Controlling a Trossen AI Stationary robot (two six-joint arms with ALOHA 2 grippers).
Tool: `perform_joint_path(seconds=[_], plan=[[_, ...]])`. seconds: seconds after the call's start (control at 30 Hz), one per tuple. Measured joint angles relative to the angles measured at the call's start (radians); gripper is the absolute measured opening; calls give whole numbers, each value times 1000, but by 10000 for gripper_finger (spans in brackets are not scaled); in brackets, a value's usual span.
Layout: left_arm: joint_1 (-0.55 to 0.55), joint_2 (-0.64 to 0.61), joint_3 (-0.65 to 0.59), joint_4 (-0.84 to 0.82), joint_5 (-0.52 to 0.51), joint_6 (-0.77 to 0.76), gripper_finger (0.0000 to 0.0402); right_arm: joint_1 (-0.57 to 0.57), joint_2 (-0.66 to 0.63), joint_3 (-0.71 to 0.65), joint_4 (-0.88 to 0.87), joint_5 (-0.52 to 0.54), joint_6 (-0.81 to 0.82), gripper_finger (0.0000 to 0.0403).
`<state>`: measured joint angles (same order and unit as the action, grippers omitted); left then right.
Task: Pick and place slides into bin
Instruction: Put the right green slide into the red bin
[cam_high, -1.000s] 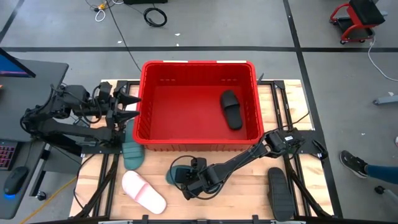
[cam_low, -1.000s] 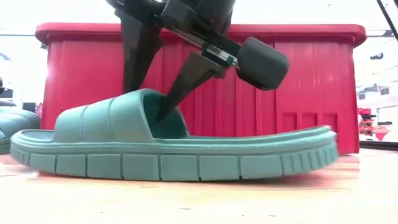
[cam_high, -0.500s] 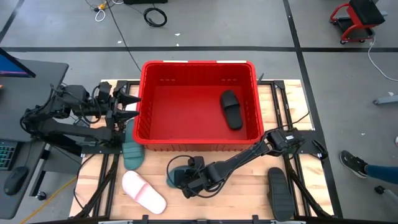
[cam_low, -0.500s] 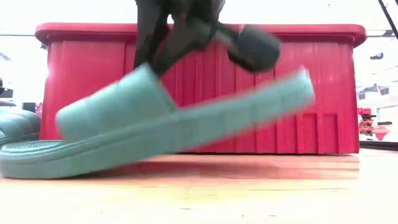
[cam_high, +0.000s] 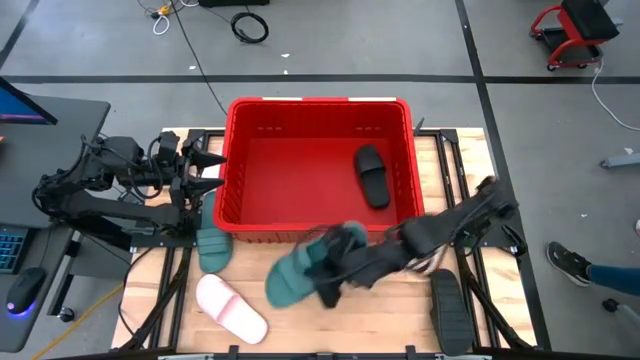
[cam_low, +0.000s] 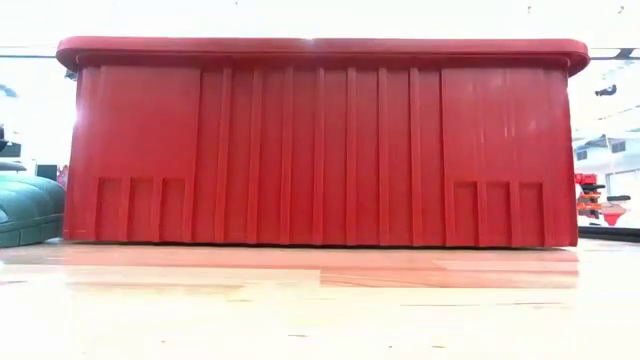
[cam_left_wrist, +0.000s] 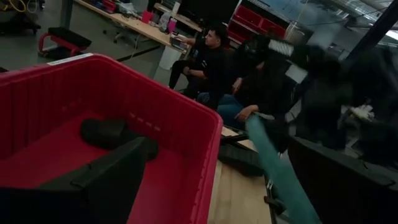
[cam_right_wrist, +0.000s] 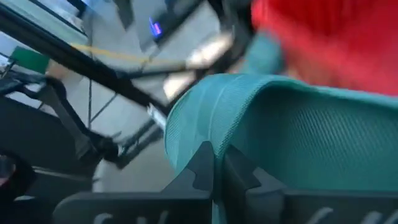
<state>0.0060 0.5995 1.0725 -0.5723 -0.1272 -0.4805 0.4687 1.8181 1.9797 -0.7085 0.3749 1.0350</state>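
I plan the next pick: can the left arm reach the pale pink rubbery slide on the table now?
Probably yes: the pale pink rubbery slide lies uncovered on the left arm's side, and its open end effector carries nothing.

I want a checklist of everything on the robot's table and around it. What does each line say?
Surface: wooden table, mostly bare boards.
Job's things: red bin holds one black slide. Teal slide lifted off the table in front of the bin. Second teal slide by the bin's left corner. Pink slide and another black slide lie on the table.
Clutter: nothing seen.
Grippers: right pincer shut on the lifted teal slide. Left pincer open, waiting beside the bin's left wall.
Cables: black cable coil on the floor.
Surroundings: seated people, red stool.
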Motion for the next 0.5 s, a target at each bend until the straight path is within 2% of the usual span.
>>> perform_joint_path(seconds=[0.17,0.3,0.37,0.5], plan=[[0,0,0,1,0,0,396,-64,-127,0,-5,114,-285,12],[0,1,0,1,0,-6,396,-167,-193,0,-62,124,-436,13],[0,2,0,1,0,-6,396,-236,-211,0,-116,101,-466,11],[0,2,0,2,0,-6,396,-401,-219,0,-213,-34,-528,10]])
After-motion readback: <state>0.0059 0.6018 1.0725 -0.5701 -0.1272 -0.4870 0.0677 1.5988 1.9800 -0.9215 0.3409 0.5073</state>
